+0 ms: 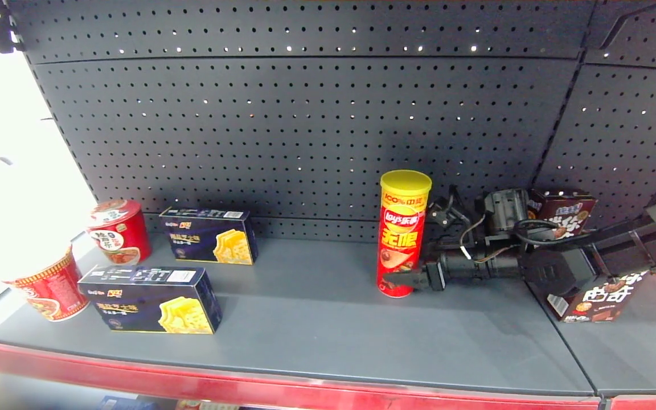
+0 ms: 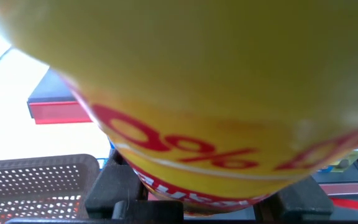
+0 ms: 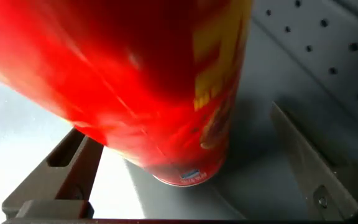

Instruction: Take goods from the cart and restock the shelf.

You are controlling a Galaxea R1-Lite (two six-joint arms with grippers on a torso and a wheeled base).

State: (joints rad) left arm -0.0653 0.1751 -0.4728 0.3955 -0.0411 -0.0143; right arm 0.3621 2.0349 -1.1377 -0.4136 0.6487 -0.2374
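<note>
The right claw (image 1: 400,280) is released, its flat dark fingers (image 3: 61,168) straddling the base of the upright cylindrical can (image 1: 402,239) (glossy red wall, yellow plastic lid) on the matte grey shelf (image 1: 316,324). The left claw (image 2: 204,196) grasps a smooth second can (image 2: 197,81), with the perforated brown cart (image 2: 36,180) beyond it.

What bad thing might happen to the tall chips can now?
The chips can stands upright on the shelf, tall and narrow, with the right gripper open around its base. If the arm pulls back crooked, a finger might clip the can and topple it. The brown box lies right beside that arm, so it might get bumped too.
</note>
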